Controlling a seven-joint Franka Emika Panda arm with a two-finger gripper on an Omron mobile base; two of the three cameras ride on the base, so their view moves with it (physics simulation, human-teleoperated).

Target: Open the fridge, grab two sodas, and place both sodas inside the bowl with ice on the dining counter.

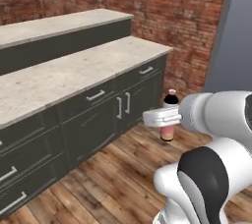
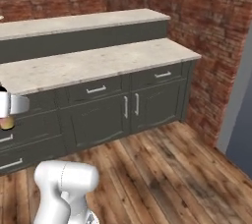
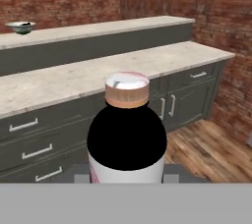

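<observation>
My gripper (image 1: 165,118) is shut on a soda bottle (image 1: 170,101) with a black neck, a pale pink cap and a pink-orange body, held upright above the wooden floor. In the hand view the soda bottle (image 3: 127,134) stands close up between my fingertips. At the left edge of the right base view, the gripper (image 2: 11,105) shows with the bottle's lower body (image 2: 6,123) under it. The pale bowl (image 3: 20,26) sits far off on the raised beige top of the dining counter (image 3: 98,29), to the left. A tall grey panel (image 1: 232,36) at the right may be the fridge; I cannot tell.
A lower beige counter (image 1: 74,73) on dark grey cabinets with drawers and doors (image 2: 125,112) runs in front of the raised one. A red brick wall (image 2: 206,16) closes the back and right. Open wooden floor (image 2: 162,174) lies between me and the cabinets.
</observation>
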